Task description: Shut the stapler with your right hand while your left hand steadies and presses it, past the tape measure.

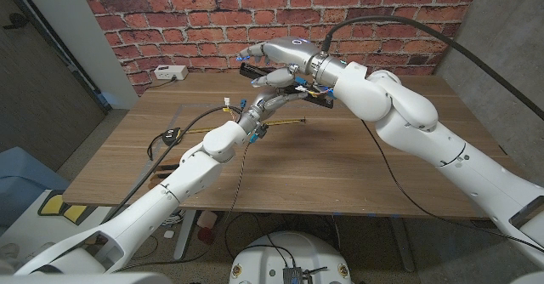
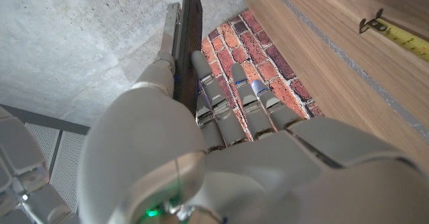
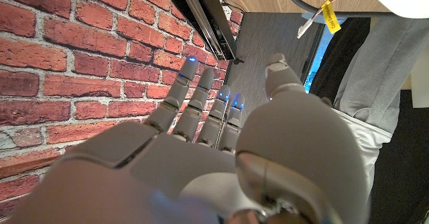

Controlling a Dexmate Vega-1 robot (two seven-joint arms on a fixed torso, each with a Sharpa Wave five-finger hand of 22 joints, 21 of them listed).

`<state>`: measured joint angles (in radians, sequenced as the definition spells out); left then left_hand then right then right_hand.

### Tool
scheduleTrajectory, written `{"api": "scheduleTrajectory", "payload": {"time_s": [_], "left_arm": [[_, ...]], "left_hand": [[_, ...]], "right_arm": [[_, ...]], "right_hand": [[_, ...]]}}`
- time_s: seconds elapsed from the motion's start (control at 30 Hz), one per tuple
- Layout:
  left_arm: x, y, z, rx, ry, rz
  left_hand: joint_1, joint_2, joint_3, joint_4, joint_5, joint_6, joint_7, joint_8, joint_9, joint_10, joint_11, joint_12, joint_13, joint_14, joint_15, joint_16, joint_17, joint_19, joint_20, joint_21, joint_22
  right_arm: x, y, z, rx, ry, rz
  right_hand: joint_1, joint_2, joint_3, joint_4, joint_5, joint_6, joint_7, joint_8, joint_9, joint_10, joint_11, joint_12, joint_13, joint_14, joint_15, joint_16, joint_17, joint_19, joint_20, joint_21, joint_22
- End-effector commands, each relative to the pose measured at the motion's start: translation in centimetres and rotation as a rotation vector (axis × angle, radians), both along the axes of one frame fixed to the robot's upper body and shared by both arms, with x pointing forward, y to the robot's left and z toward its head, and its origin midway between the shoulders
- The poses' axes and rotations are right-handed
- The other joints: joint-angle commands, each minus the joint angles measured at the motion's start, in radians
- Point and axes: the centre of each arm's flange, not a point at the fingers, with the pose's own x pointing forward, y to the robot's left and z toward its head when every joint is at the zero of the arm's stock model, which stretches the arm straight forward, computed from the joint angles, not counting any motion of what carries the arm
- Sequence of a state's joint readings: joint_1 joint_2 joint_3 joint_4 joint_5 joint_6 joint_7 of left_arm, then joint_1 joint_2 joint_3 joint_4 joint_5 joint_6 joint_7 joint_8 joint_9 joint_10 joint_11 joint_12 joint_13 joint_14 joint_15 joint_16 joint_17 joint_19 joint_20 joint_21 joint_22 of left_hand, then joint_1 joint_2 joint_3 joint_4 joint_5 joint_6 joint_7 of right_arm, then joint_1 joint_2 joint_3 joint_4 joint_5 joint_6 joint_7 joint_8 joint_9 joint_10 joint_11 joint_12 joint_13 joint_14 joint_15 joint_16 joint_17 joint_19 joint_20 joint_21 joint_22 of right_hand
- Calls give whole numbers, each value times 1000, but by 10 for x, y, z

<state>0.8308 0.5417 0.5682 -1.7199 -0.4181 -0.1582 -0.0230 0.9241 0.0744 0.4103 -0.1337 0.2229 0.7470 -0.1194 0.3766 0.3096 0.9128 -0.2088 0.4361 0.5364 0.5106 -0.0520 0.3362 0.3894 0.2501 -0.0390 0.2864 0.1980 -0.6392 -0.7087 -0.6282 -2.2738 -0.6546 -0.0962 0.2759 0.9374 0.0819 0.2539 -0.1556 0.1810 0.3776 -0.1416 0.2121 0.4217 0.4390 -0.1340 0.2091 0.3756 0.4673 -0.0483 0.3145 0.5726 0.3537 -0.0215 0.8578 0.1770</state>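
The black stapler point(image 1: 316, 95) is held open in the air above the table's middle, its black arm point(image 2: 190, 29) and metal rail apart. My left hand point(image 1: 270, 105) reaches to it from the near side. In the left wrist view my left hand point(image 2: 201, 150) has its thumb on the metal rail and its fingers against the black arm, so it grips the stapler. My right hand point(image 1: 280, 59) hovers above the stapler, fingers spread and holding nothing. In the right wrist view the stapler point(image 3: 204, 13) lies beyond the fingertips of my right hand point(image 3: 214, 150). The yellow tape point(image 1: 285, 122) of the tape measure lies just nearer than my left hand; its hooked end point(image 2: 373, 23) shows on the wood.
A white box point(image 1: 170, 73) sits at the table's back left by the brick wall. A small black object with a cable point(image 1: 170, 136) lies at the left. Cables trail from my left wrist across the near part of the wooden table point(image 1: 357, 182).
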Motion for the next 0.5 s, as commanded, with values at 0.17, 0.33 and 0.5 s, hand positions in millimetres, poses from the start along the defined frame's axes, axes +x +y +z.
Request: {"api": "scheduleTrajectory", "payload": {"time_s": [0.17,0.33,0.5], "left_arm": [[-3,-5,0,30,-19,2],[-6,-7,2,47,-29,17],[-7,-7,2,51,-33,19]], "left_hand": [[85,98,36,44,5,73,14,17,26,-2,-2,-5,4,-8,-171,-10,-4,7,-38,10,3],[83,99,38,47,8,72,11,17,28,-4,-3,-8,5,-10,-173,-16,-7,11,-36,12,3],[82,98,39,49,9,71,10,16,28,-4,-3,-9,7,-11,-173,-20,-9,13,-34,14,3]], "right_arm": [[-4,8,3,-27,-23,-9],[-6,9,4,-36,-27,-11],[-7,8,5,-38,-29,-18]], "right_hand": [[7,-3,-12,5,-3,-13,-1,-3,0,-18,-2,-6,1,-22,-168,-1,5,-6,1,-5,4],[8,-2,-16,6,-3,-21,-2,-5,-2,-34,-2,-10,1,-36,-168,-2,7,-11,2,-7,4],[12,13,-15,10,-2,-22,-9,-4,-5,-40,-5,-8,2,-17,-171,16,16,-13,1,-8,6]]}}
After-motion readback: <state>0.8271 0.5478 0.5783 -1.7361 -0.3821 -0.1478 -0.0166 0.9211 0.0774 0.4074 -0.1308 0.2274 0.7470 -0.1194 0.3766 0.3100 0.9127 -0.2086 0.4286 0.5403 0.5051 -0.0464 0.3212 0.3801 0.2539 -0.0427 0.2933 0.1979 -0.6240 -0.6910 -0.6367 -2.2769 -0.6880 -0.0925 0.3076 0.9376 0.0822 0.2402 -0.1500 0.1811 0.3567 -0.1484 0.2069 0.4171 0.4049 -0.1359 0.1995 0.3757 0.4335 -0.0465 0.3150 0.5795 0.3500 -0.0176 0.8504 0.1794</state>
